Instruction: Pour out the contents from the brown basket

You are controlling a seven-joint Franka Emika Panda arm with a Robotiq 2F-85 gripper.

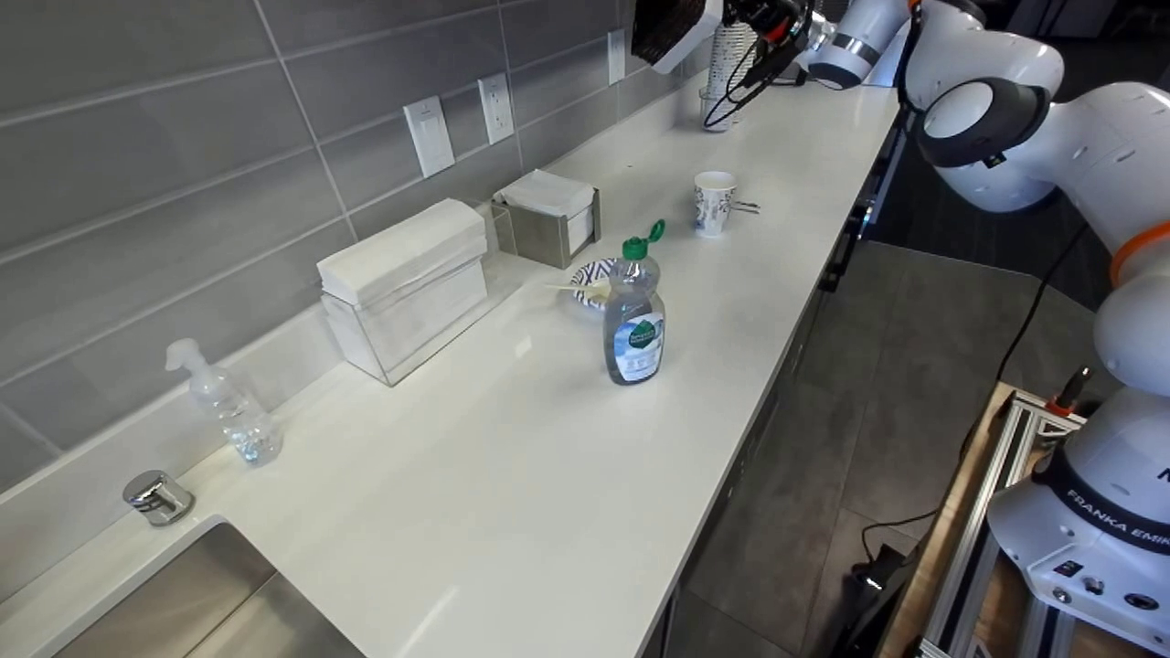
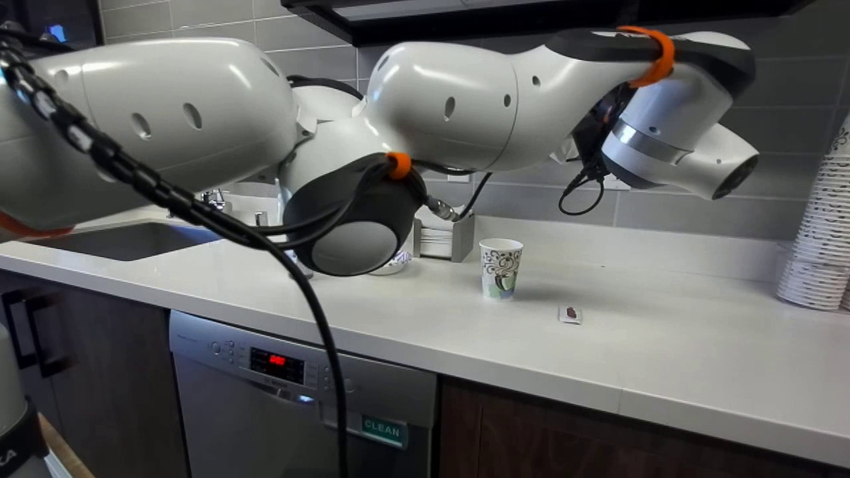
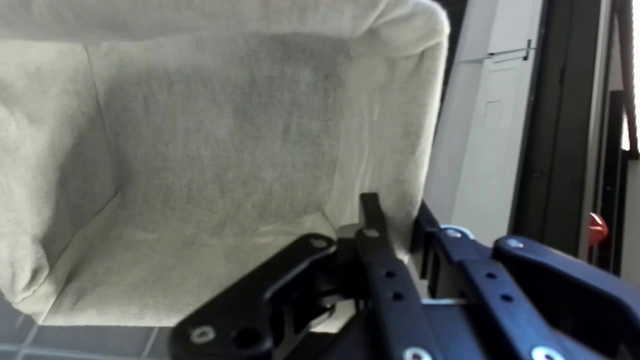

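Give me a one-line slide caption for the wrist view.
Black two-fingered pincer clamps one side of the rectangular, grey-beige cloth-lined brown basket; no contents visible inside.

Tilted brown basket (image 1: 665,27) — cloth-lined, aloft

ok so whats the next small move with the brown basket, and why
I'd probably turn the brown basket level, without letting go: the fingers pinch its rim, it hangs tipped in an exterior view, and the lining that shows in the wrist view has nothing lying on it, so it seems empty.
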